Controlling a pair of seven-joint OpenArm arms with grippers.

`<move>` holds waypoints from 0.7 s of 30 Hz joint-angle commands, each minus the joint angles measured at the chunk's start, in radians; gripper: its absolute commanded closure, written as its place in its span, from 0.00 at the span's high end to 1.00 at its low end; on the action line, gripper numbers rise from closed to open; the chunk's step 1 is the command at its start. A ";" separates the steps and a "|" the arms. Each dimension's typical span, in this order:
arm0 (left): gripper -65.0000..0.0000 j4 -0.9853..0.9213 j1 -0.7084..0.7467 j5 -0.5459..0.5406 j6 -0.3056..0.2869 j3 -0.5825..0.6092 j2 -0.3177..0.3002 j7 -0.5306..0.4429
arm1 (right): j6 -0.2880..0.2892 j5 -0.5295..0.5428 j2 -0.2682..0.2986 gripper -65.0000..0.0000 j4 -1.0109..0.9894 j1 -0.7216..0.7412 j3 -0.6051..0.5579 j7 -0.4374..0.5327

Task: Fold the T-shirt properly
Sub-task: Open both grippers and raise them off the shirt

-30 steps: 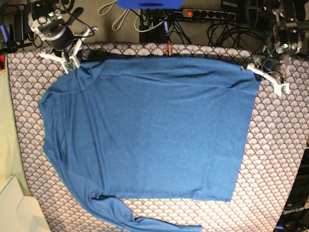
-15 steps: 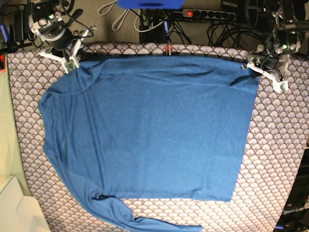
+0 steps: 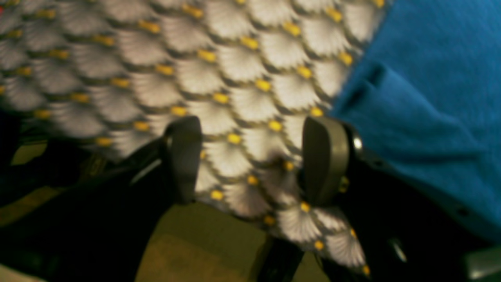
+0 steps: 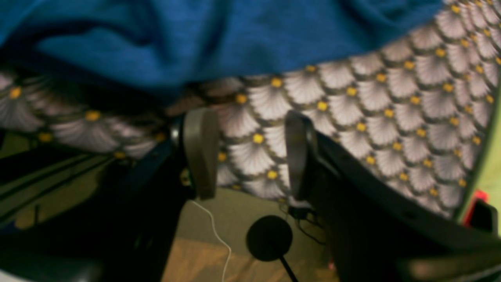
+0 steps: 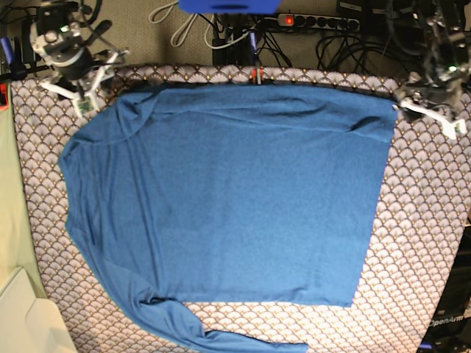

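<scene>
The blue T-shirt (image 5: 228, 198) lies spread flat on the patterned table, one long sleeve (image 5: 221, 340) trailing along the near edge. My left gripper (image 5: 432, 112) hovers just off the shirt's far right corner. In the left wrist view this gripper (image 3: 254, 160) is open over bare tablecloth, with the T-shirt (image 3: 430, 98) to its right. My right gripper (image 5: 82, 87) sits past the far left corner. The right wrist view shows it (image 4: 250, 152) open, nothing between its fingers, and the T-shirt (image 4: 195, 39) bunched just ahead.
A scallop-patterned cloth (image 5: 419, 243) covers the table. Past the far edge lie a power strip (image 5: 316, 22) and tangled cables. A cream box (image 5: 29, 323) sits at the near left corner. Floor and a black cable (image 4: 270, 239) show below the table edge.
Both grippers have opened and let go of the shirt's far corners, then moved outward, off the cloth. The shirt's far edge has settled flat.
</scene>
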 commanded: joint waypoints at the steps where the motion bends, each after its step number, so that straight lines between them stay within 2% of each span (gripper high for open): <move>1: 0.62 0.021 -0.003 -0.032 -0.003 -0.033 -0.017 -0.018 | -0.003 0.003 -0.006 0.44 0.017 0.020 0.018 0.023; 4: 0.62 0.021 -0.006 -0.081 -0.003 -0.128 -0.026 -0.018 | 0.000 0.003 -0.036 0.44 0.017 0.044 0.056 0.021; 7: 0.62 0.010 -0.029 -0.081 -0.003 -0.231 -0.026 -0.013 | 0.000 0.003 -0.078 0.44 0.023 0.066 0.055 0.018; 9: 0.62 0.007 -0.031 -0.070 -0.003 -0.274 -0.048 -0.012 | 0.000 0.003 -0.116 0.44 0.035 0.070 0.052 0.021; 13: 0.62 0.010 -0.025 0.027 -0.003 -0.289 -0.088 -0.012 | 0.000 0.003 -0.181 0.44 0.068 0.087 0.020 0.021; 18: 0.61 0.019 0.009 0.206 -0.003 -0.277 -0.089 -0.012 | 0.000 0.003 -0.211 0.44 0.068 0.087 -0.026 0.021; 21: 0.61 0.019 0.046 0.248 -0.004 -0.237 -0.088 -0.020 | 0.000 0.005 -0.227 0.44 0.068 0.076 -0.034 0.021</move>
